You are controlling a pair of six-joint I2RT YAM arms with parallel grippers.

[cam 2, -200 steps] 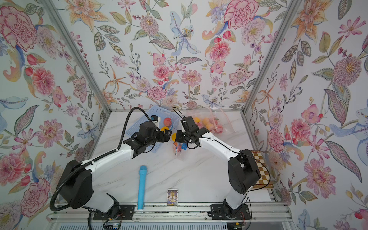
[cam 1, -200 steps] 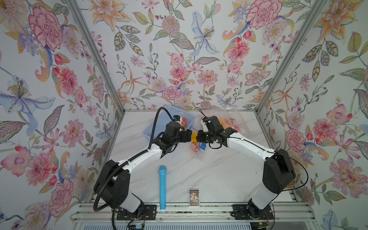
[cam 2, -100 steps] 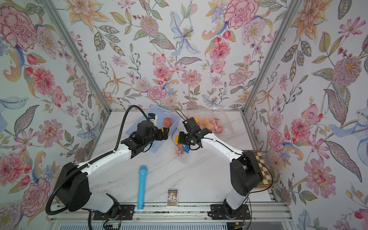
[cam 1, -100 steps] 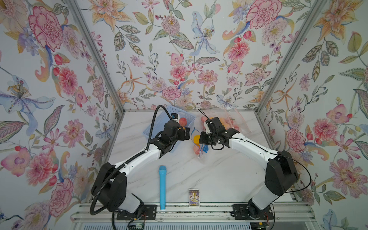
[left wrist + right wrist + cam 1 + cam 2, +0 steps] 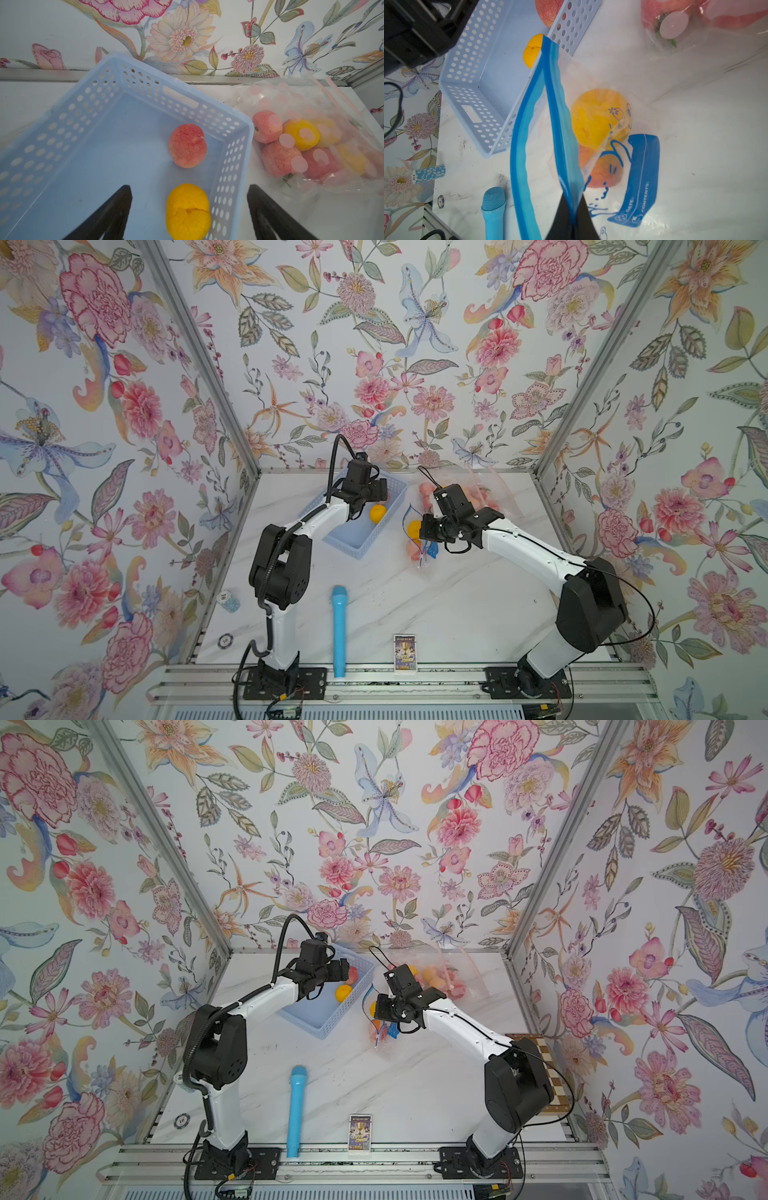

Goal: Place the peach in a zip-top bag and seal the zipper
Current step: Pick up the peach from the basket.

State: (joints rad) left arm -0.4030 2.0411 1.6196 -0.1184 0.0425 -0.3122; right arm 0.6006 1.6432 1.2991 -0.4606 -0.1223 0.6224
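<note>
1. Peach [image 5: 187,145], pink, lies in the blue basket [image 5: 83,108] by the tabletop's far edge.
2. Left gripper [image 5: 188,187] hovers over the basket, jaws spread, empty.
3. Right gripper [image 5: 571,199] is clenched on the blue rim of the zip-top bag [image 5: 556,108], whose mouth gapes.

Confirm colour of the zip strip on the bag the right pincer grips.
Blue; the zip strip shows best in the right wrist view.

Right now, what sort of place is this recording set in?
Probably a staged robot-recording booth: floral-papered panels box in a marble-look table, a left arm and right arm are bolted to a metal rail at its front, and a blue toy microphone lies there as a prop.
</note>
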